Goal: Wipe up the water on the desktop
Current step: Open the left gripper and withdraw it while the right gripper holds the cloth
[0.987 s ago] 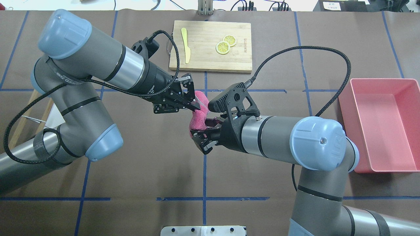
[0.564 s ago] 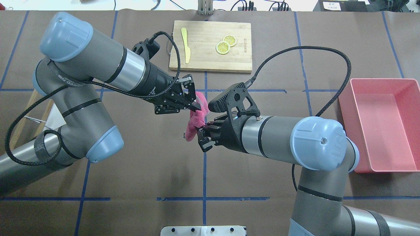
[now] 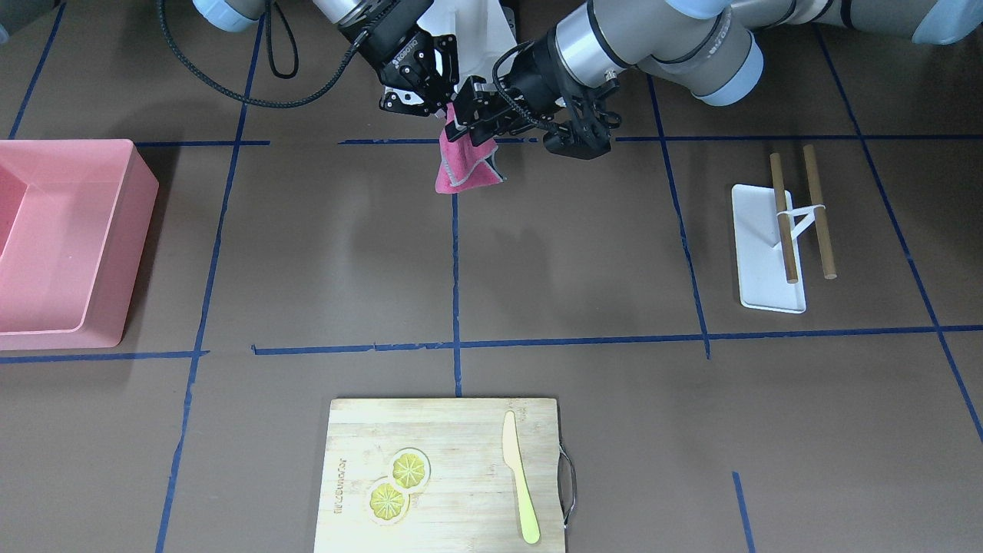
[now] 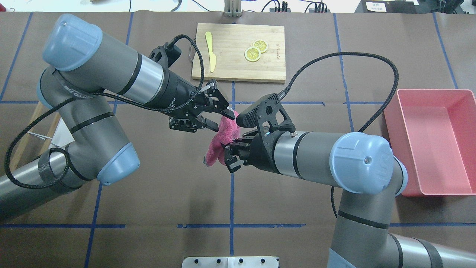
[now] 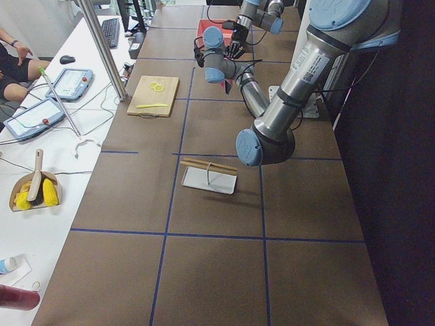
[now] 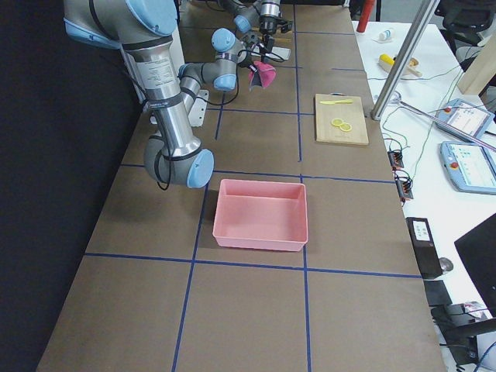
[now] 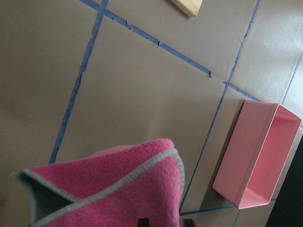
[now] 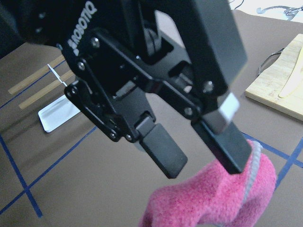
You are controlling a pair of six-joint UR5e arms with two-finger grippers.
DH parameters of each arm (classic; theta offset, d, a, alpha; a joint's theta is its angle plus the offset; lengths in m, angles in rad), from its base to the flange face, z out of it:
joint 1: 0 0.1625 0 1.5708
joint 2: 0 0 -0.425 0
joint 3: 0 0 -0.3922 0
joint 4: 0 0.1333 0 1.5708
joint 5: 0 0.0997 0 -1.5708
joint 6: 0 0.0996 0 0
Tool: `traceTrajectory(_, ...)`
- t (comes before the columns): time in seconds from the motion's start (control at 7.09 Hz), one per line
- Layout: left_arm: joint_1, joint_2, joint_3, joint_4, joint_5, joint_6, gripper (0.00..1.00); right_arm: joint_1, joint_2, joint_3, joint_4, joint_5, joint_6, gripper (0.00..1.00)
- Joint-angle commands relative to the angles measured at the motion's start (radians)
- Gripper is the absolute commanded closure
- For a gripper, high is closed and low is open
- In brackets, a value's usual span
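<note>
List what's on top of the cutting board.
On the cutting board lie a yellow knife and two lemon slices, which touch each other and sit apart from the knife. Nothing else covers its top; the wood directly beneath them is hidden.

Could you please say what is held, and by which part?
The right end effector grips the pink cloth near its bunched top; the left end effector is open.

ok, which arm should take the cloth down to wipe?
Right. The right gripper is shut on the pink cloth above the desktop; the left gripper stands open beside it, holding nothing.
</note>
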Motion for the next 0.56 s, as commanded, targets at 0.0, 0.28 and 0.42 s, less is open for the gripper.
traceTrajectory(0.0, -0.005, 0.001, 0.000, -0.002, 0.005, 0.000, 0.00, 0.001, -0.001, 0.002, 0.001, 0.000, 0.000, 1.00)
traceTrajectory(0.28, -0.047, 0.000, 0.000, 0.003, 0.005, 0.006, 0.00, 0.009, -0.010, 0.026, -0.009, -0.002, 0.003, 1.00)
traceTrajectory(0.42, -0.104, 0.001, 0.003, 0.023, 0.004, 0.017, 0.00, 0.015, -0.029, 0.054, -0.040, 0.001, 0.018, 1.00)
